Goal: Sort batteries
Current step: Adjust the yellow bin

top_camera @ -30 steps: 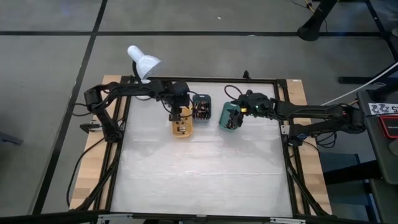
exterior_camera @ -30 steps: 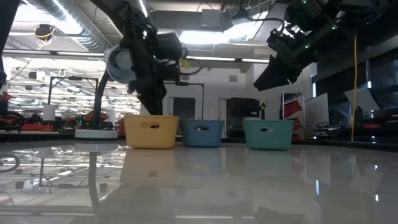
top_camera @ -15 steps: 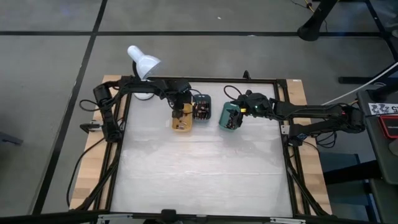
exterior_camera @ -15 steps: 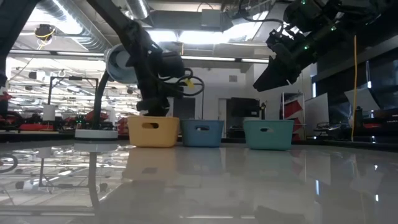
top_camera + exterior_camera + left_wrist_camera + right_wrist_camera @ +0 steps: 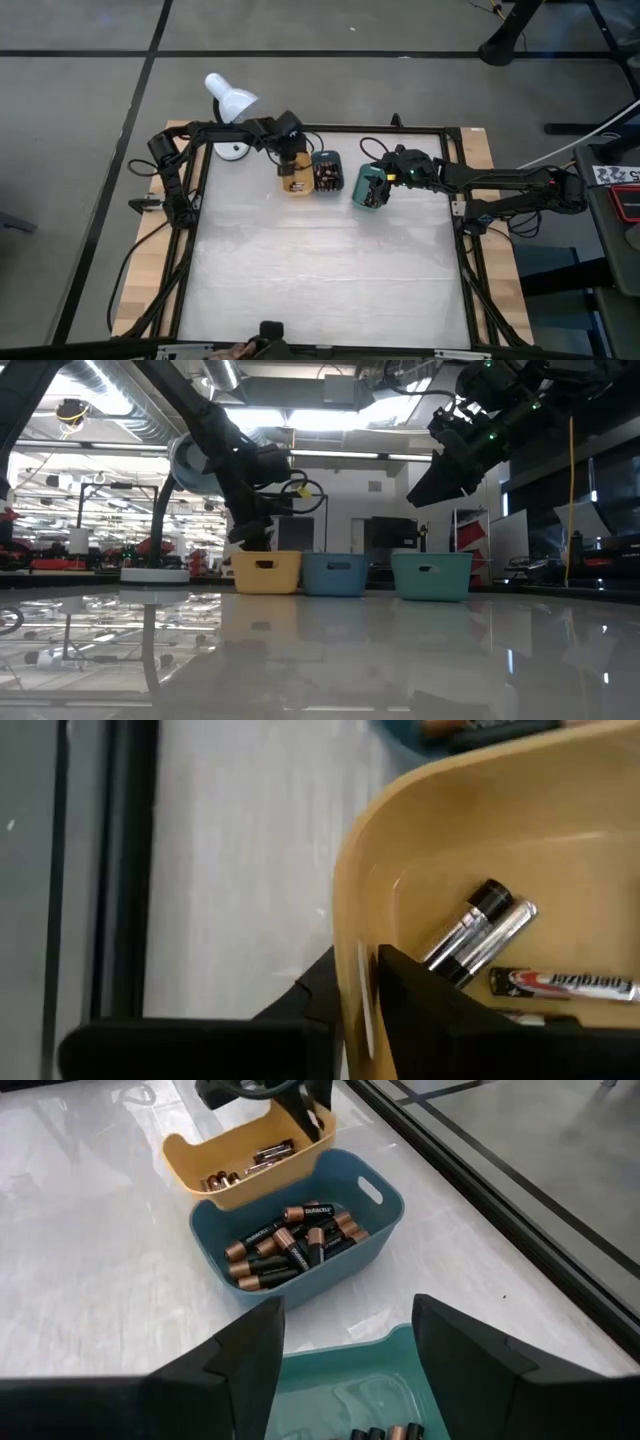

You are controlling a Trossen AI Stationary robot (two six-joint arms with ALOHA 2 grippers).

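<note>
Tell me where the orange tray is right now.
In the high view the orange tray sits at the table's far edge, touching the blue tray on its right, with the left pincer clamped on its wall.

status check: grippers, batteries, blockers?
Left gripper clamped on orange tray wall. Right gripper open above green tray. Batteries in trays. No blockers.

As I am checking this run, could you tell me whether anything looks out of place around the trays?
Yes. The left gripper pinches the orange tray by its wall, one finger inside and one outside, rather than the batteries lying in it. The green tray sits askew to the other two.
</note>
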